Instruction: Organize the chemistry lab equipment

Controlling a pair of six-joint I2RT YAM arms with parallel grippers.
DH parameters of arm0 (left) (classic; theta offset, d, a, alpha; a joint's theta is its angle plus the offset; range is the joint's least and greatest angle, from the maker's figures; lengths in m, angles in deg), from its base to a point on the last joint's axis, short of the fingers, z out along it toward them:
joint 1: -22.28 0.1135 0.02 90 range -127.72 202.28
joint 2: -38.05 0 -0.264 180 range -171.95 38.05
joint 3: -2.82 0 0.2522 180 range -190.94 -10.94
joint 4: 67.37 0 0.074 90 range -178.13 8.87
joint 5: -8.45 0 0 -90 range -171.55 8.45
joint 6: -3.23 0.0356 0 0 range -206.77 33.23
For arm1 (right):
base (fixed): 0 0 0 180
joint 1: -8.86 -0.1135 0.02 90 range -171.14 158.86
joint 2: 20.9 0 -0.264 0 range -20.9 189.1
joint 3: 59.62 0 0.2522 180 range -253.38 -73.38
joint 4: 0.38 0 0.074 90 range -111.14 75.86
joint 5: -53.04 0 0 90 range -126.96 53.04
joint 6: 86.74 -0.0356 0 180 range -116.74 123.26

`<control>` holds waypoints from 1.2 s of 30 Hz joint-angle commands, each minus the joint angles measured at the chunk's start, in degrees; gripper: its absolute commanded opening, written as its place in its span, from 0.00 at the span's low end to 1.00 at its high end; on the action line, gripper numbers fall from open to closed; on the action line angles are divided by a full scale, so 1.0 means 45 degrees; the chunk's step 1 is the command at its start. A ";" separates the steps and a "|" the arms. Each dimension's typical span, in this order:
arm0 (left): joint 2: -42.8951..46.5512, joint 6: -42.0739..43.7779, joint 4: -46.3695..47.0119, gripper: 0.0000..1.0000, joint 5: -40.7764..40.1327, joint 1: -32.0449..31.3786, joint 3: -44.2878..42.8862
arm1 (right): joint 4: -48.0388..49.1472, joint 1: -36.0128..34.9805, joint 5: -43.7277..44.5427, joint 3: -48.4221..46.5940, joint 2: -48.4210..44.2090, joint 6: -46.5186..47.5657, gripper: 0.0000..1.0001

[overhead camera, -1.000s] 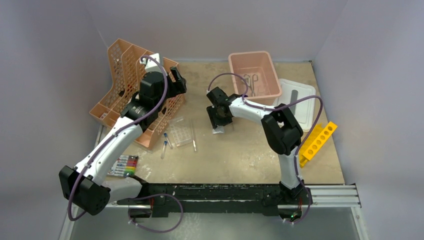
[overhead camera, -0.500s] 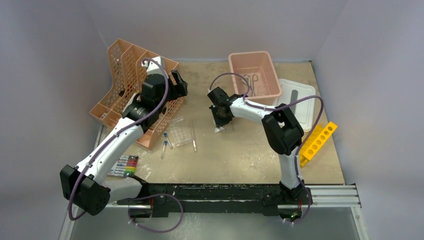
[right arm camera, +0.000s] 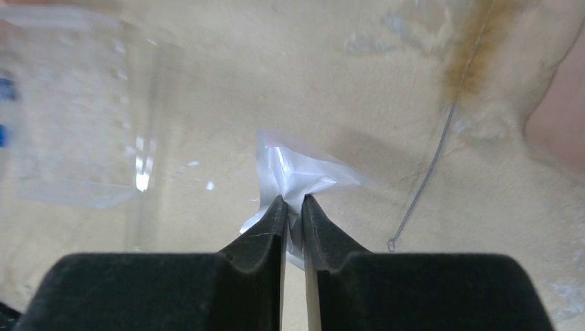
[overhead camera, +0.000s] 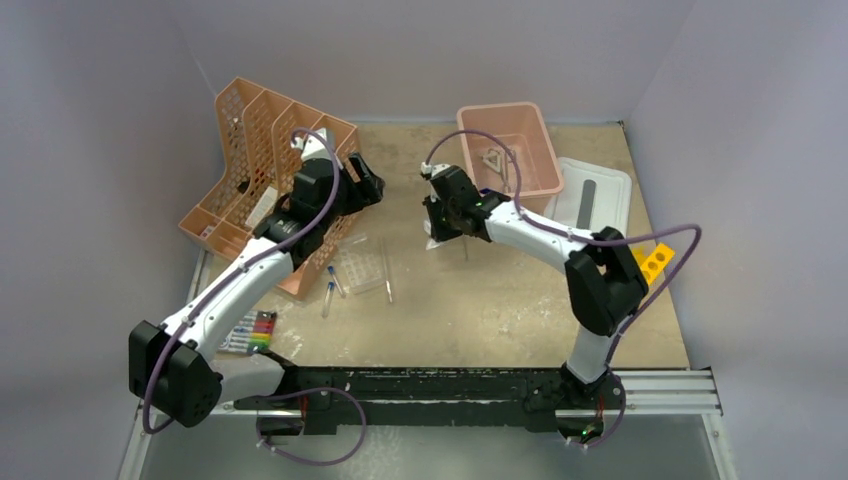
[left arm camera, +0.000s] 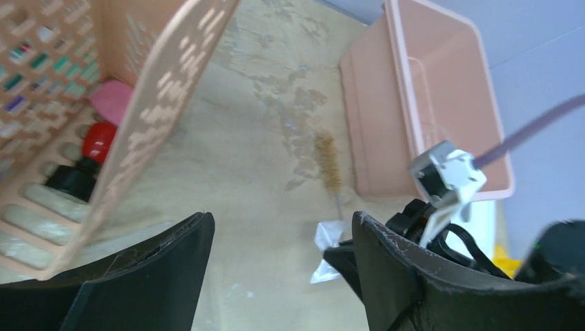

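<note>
My right gripper (overhead camera: 438, 228) (right arm camera: 293, 201) is shut on a small crumpled clear plastic packet (right arm camera: 303, 171), held just above the table left of the pink bin (overhead camera: 468, 125). The packet also shows in the left wrist view (left arm camera: 327, 238). Metal forceps (overhead camera: 493, 160) lie inside the bin. A clear tube rack (overhead camera: 362, 265) (right arm camera: 69, 124), blue-capped tubes (overhead camera: 328, 290) and a glass rod (overhead camera: 388, 285) lie in the middle left. My left gripper (overhead camera: 366, 182) (left arm camera: 279, 219) is open and empty, hovering beside the orange organiser (overhead camera: 250, 170).
A wire-handled brush (right arm camera: 428, 172) (left arm camera: 330, 162) lies by the bin (left arm camera: 428, 103). A white tray (overhead camera: 612, 215) and a yellow rack (overhead camera: 650, 262) are at the right. A marker pack (overhead camera: 250, 332) lies at the front left.
My right gripper has lifted the packet off the table, and its elbow has swung out to the right. My left gripper has shifted slightly to the right.
</note>
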 commanded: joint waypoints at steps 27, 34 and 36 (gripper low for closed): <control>-0.2266 -0.4189 0.7794 0.39 0.6333 -0.0010 0.1206 | 0.4697 0.1545 -0.3880 0.0598 -0.4161 -0.0548 0.15; -0.2687 -0.4096 0.7771 0.35 0.6502 -0.0010 0.0670 | 0.4995 0.1716 -0.4931 0.0679 -0.4239 -0.0436 0.16; -0.2744 -0.4108 0.7888 0.32 0.6524 -0.0010 0.0594 | 0.5075 0.1775 -0.5224 0.0718 -0.4244 -0.0363 0.16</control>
